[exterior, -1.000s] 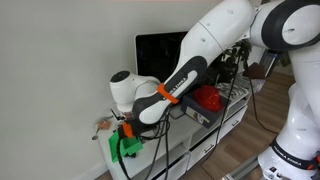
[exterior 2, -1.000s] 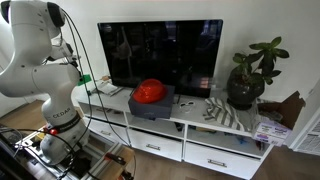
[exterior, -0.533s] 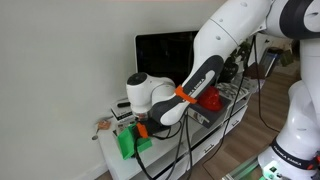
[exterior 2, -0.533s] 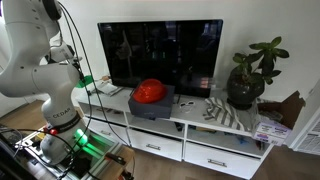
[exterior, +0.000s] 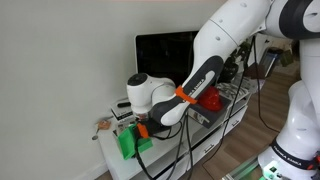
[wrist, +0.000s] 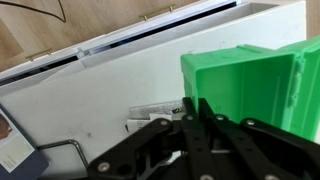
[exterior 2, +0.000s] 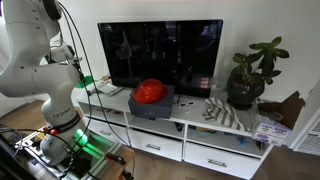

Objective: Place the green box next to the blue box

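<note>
The green box (exterior: 128, 143) is bright green and hangs at the near end of the white cabinet. It fills the right of the wrist view (wrist: 250, 85) and shows as a small green patch in an exterior view (exterior 2: 88, 80). My gripper (exterior: 140, 130) is shut on the green box; in the wrist view its fingers (wrist: 196, 112) pinch the box's left wall. The blue box (exterior 2: 150, 106) is low and dark bluish-grey. It sits on the cabinet in front of the TV, apart from the green box, with a red helmet (exterior 2: 150, 91) on top.
A black TV (exterior 2: 160, 55) stands at the back of the white cabinet (exterior 2: 200, 125). A potted plant (exterior 2: 248, 75) and a striped cloth sit at its far end. A small white-and-grey box (exterior: 122, 107) lies near the gripper. Cables hang off my arm.
One second ago the arm was further from the TV; it moved toward the TV with the green box in the gripper. Nothing has moved in the last half second.
</note>
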### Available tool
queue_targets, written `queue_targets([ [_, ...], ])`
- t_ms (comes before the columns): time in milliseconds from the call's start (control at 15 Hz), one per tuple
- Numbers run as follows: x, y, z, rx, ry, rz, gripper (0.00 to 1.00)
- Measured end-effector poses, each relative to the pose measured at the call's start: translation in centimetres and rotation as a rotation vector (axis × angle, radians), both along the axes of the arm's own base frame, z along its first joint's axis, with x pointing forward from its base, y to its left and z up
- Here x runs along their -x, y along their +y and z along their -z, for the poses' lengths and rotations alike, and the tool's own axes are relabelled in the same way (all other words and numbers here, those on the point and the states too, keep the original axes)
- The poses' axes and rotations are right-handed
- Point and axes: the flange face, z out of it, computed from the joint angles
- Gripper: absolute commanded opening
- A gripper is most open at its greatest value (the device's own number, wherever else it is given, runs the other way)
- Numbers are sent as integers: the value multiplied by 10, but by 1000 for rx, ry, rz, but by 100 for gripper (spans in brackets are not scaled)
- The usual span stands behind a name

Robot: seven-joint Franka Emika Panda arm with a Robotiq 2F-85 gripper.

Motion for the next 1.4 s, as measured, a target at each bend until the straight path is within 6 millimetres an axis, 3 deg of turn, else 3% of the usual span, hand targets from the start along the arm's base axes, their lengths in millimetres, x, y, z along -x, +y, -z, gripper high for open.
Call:
queue_targets([
  [267, 7, -32, 21, -73, 3, 1, 2],
  [667, 22, -120, 55, -211, -22, 30, 2],
  [1067, 6, -218, 60, -160, -66, 23, 2],
  [1133, 4, -232, 60, -149, -66, 16, 9],
  [1267, -2, -253, 61, -144, -69, 22, 9],
  [1400, -4, -261, 61, -143, -69, 25, 9],
])
